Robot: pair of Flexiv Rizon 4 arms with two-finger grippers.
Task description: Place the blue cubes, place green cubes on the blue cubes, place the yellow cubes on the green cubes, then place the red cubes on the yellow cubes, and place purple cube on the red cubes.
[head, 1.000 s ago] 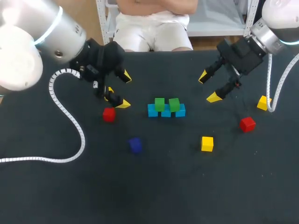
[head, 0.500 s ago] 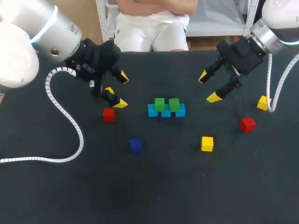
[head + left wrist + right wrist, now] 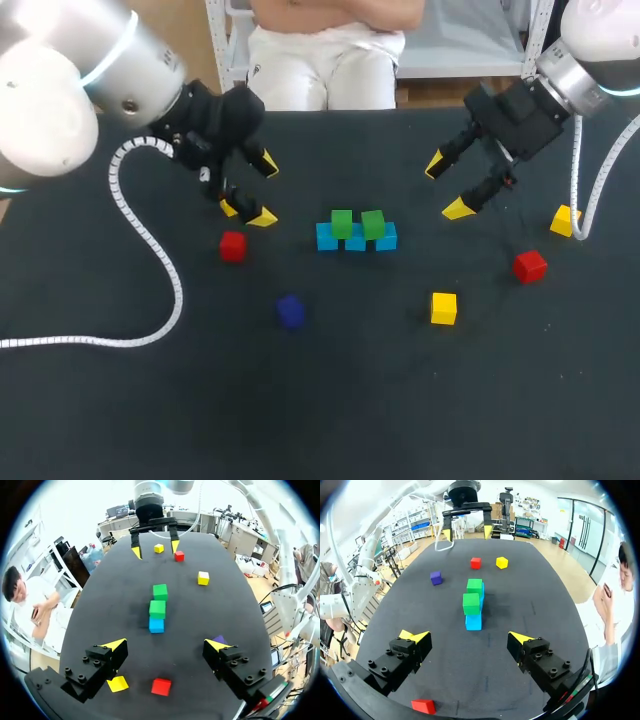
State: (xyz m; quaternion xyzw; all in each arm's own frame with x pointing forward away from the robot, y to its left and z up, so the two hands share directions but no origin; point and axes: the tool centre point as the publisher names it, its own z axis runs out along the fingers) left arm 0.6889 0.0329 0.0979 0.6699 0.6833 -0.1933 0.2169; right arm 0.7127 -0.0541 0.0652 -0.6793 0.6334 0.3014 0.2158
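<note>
A row of blue cubes (image 3: 355, 239) lies mid-table with two green cubes (image 3: 342, 223) (image 3: 373, 223) on top. My left gripper (image 3: 266, 191) hangs open to their left, just behind a red cube (image 3: 232, 245), which lies under it (image 3: 161, 686). A yellow cube (image 3: 117, 683) sits beneath one of its fingers. My right gripper (image 3: 447, 187) is open to the right of the stack (image 3: 471, 603), holding nothing. A second red cube (image 3: 530, 265), two more yellow cubes (image 3: 443, 307) (image 3: 565, 220) and the purple cube (image 3: 290, 311) lie loose.
White cable (image 3: 150, 260) from my left arm loops over the table's left side. The black table (image 3: 330, 410) stretches wide toward the front edge.
My left arm has shifted slightly, its gripper staying open near the red cube. The right arm and all the cubes have kept still.
</note>
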